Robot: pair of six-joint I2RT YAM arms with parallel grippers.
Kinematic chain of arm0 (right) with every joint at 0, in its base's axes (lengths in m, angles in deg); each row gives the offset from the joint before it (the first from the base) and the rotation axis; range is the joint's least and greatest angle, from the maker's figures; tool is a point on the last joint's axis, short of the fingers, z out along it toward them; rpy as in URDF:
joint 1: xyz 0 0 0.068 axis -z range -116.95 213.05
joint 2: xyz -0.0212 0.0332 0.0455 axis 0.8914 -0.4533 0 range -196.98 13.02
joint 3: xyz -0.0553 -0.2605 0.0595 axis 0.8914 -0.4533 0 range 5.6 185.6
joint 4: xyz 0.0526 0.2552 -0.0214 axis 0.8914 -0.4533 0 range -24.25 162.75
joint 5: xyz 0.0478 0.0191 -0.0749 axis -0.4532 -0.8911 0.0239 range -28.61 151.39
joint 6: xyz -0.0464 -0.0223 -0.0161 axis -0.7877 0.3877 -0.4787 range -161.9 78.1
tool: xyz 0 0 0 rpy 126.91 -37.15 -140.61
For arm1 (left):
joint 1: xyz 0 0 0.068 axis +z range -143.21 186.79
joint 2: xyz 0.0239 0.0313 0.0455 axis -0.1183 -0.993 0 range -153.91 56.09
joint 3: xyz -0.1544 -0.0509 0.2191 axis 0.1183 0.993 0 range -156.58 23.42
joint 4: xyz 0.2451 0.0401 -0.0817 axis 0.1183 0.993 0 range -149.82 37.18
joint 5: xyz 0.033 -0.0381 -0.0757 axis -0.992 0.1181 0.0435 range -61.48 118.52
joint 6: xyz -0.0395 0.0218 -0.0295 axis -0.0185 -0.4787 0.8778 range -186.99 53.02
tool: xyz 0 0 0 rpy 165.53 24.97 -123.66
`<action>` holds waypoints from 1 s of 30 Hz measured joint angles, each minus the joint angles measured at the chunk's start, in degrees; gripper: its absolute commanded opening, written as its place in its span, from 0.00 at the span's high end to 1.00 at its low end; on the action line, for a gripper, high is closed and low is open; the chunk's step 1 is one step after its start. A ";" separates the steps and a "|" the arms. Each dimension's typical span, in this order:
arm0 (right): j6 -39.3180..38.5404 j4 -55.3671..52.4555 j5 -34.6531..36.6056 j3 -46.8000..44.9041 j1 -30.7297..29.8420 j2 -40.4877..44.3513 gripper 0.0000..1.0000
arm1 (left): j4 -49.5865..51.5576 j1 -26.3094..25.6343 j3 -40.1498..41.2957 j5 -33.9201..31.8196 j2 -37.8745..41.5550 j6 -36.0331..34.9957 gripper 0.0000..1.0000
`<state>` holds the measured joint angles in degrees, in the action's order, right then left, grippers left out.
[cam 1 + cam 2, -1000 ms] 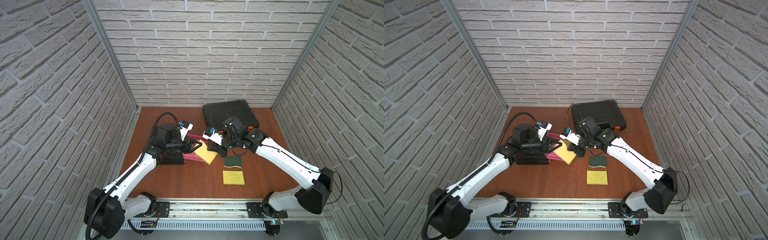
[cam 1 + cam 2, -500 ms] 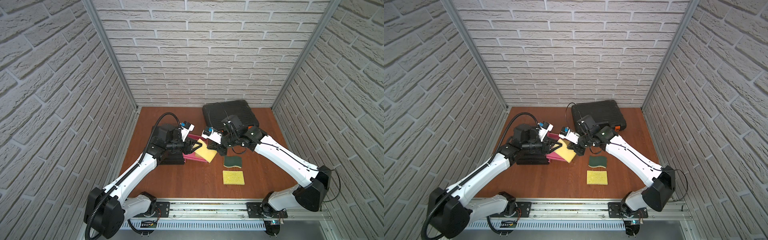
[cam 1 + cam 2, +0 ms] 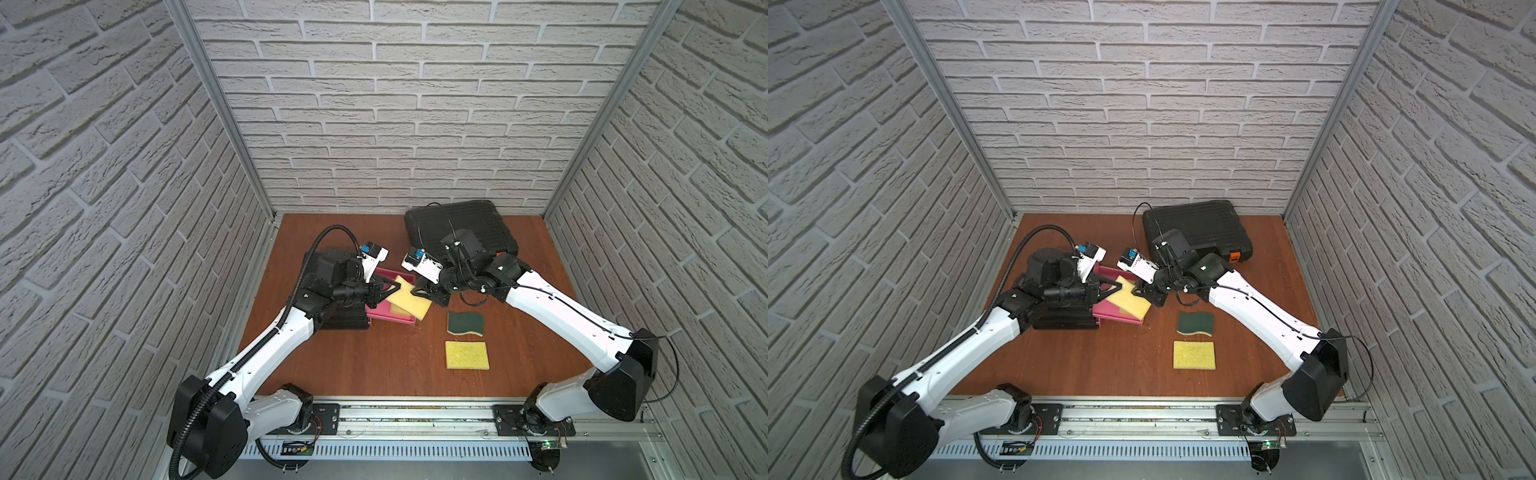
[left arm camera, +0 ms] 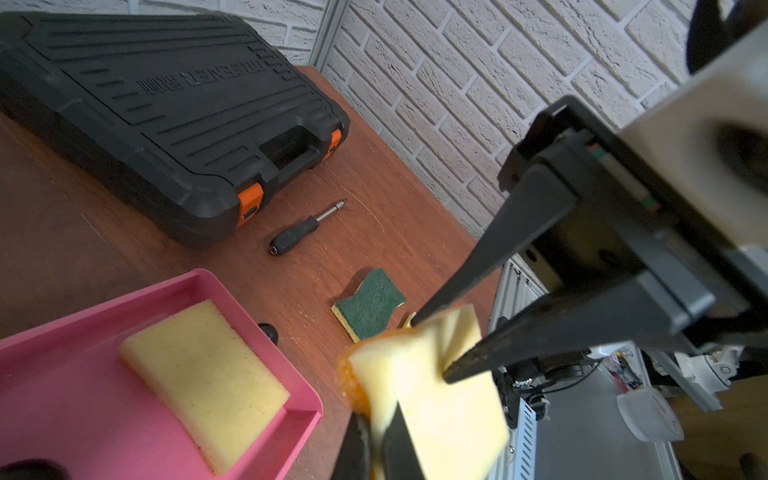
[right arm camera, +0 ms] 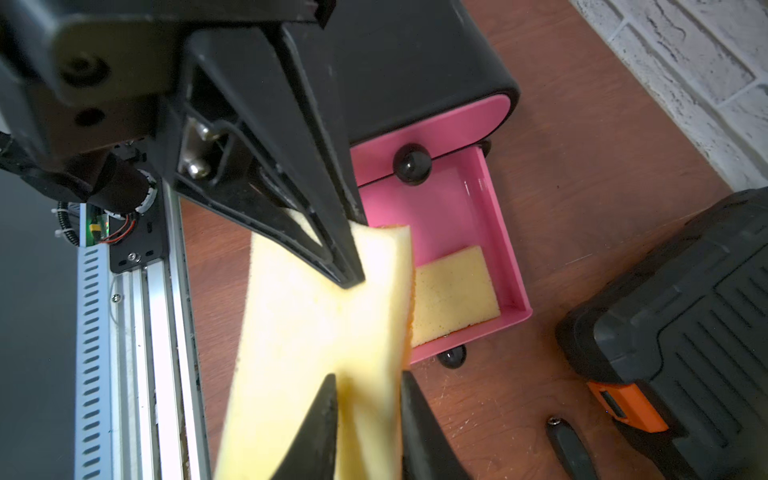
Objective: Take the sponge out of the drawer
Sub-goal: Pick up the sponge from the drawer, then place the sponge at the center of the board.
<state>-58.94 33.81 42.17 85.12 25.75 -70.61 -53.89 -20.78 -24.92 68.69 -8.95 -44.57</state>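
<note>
1. Brown table [image 3: 374,365], black toolcase [image 3: 459,226] at its far edge.
2. Pink drawer [image 5: 505,232] pulled open from the black cabinet [image 3: 347,320]; a second yellow sponge [image 5: 453,293] lies flat inside.
3. Yellow sponge [image 3: 409,303] held above the drawer's front edge, between both grippers.
4. Left gripper [image 5: 349,266] clamped on one sponge corner.
5. Right gripper [image 5: 365,395]: fingers straddle the opposite edge, touching it; grip or release can't be told.
6. Green sponge [image 3: 465,323] and flat yellow sponge [image 3: 466,354] on the table, just apart.

The black tool case [image 4: 166,112] bears raised lettering, inverted and too unclear to read.
</note>
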 measured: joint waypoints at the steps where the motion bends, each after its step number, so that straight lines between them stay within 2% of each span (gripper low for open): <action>1: 1.18 1.46 0.57 -0.57 0.02 0.33 0.51 | -0.17 -0.15 0.44 -0.48 0.57 0.52 1.00; 6: 8.07 9.07 4.96 -5.51 0.07 4.96 0.44 | -2.80 -0.92 3.10 -4.66 4.20 5.09 1.00; 15: 23.50 20.48 12.81 -16.44 0.07 18.14 0.41 | -11.02 -3.30 10.34 -14.29 8.52 17.22 1.00; 24: 35.15 23.32 18.56 -26.86 0.07 23.02 0.40 | -12.81 -14.27 13.29 -27.30 10.73 22.88 1.00; 30: 38.66 23.21 21.33 -30.88 0.07 24.68 0.40 | -15.39 -21.84 16.13 -36.09 6.73 25.99 1.00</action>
<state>-20.28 57.02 63.50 54.24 25.81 -45.93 -69.28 -42.62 -8.79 32.60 -2.22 -18.58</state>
